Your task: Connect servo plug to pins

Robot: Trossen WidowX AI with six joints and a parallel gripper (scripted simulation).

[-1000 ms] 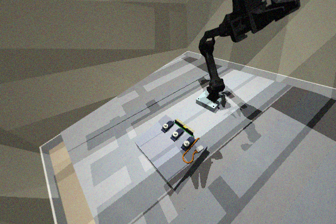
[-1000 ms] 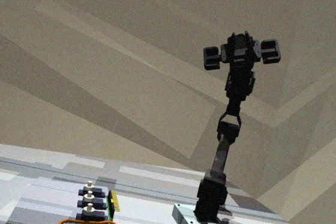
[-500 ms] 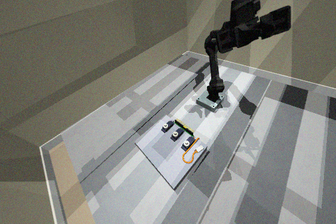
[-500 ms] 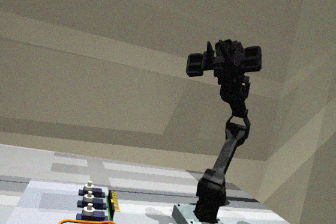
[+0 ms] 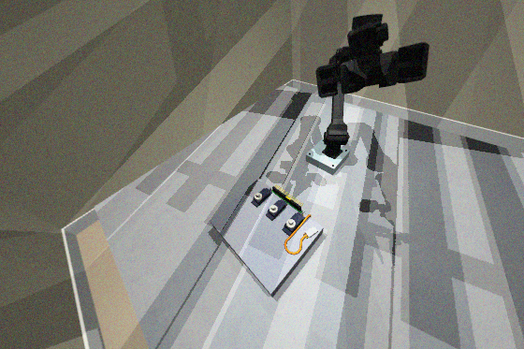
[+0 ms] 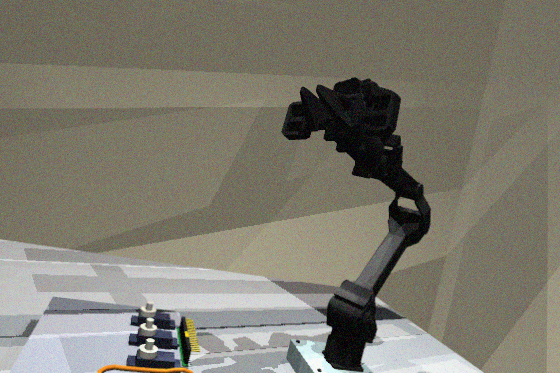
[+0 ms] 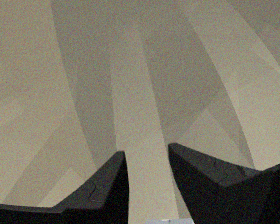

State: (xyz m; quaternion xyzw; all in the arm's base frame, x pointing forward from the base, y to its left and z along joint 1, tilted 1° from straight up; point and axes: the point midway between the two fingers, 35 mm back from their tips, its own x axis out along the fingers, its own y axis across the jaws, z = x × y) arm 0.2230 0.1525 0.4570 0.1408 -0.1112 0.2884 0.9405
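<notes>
My gripper (image 6: 310,88) (image 7: 147,155) is held high above the table, its fingers parted with nothing between them. The white plug (image 5: 312,233) lies on the right corner of the holder plate (image 5: 269,269), well away from the gripper. Its orange lead (image 5: 293,253) (image 6: 145,368) loops beside the nearest of several dark servos (image 5: 292,223) (image 6: 150,357) with white hubs. The pin row (image 5: 280,189) (image 6: 194,337) stands along the plate edge toward the arm base, with a yellow band (image 5: 292,199) (image 6: 187,334) on it. The dot and the plug's holes are too small to tell.
The arm's pale base block (image 5: 323,162) (image 6: 305,355) stands on the table (image 5: 421,246) beyond the pin row. Two more servos (image 5: 276,209) (image 5: 260,196) stand in line on the plate. The wrist view shows mostly patterned wall, with a pale edge at the bottom.
</notes>
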